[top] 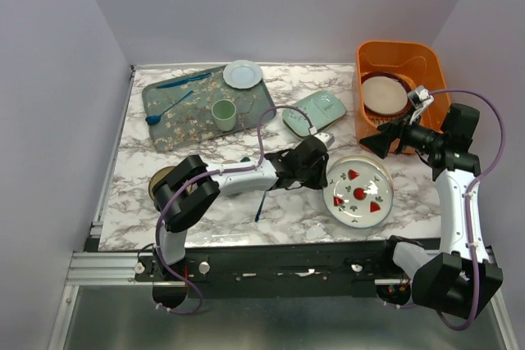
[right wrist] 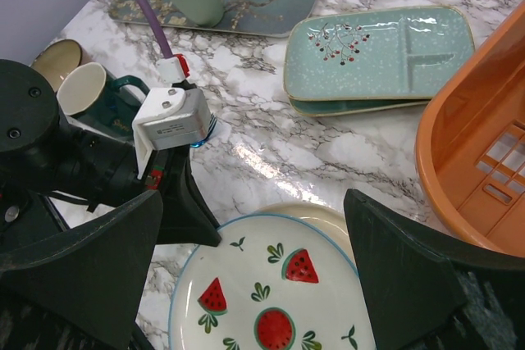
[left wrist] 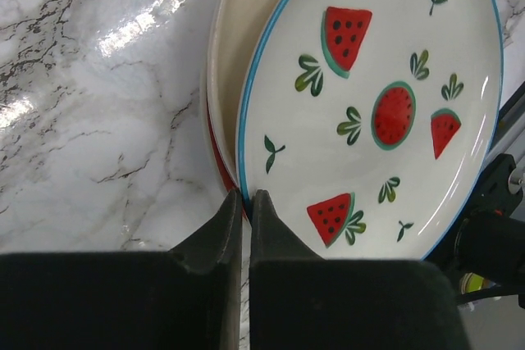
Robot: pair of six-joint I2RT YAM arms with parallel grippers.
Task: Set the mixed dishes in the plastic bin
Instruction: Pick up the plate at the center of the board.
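A white plate with red watermelon marks (top: 358, 191) lies on the marble near the front right, on top of a cream plate (left wrist: 234, 38) with a red underside. My left gripper (top: 325, 171) is shut on this plate's left rim (left wrist: 247, 194). My right gripper (top: 373, 143) is open and empty, its fingers spread wide above the watermelon plate (right wrist: 271, 301). The orange plastic bin (top: 398, 47) stands at the back right and holds a red-rimmed plate (top: 384, 94). The pale-green divided dish (top: 316, 112) lies left of the bin. The tan bowl (right wrist: 53, 59) and the dark mug (right wrist: 90, 92) sit by the left arm.
A dark floral tray (top: 176, 120) at the back left carries a pale-green cup (top: 224, 114), a small white plate (top: 243, 74) and a blue spoon (top: 168, 108). A thin blue stick (top: 260, 206) lies near the front edge. The left arm stretches across the middle of the table.
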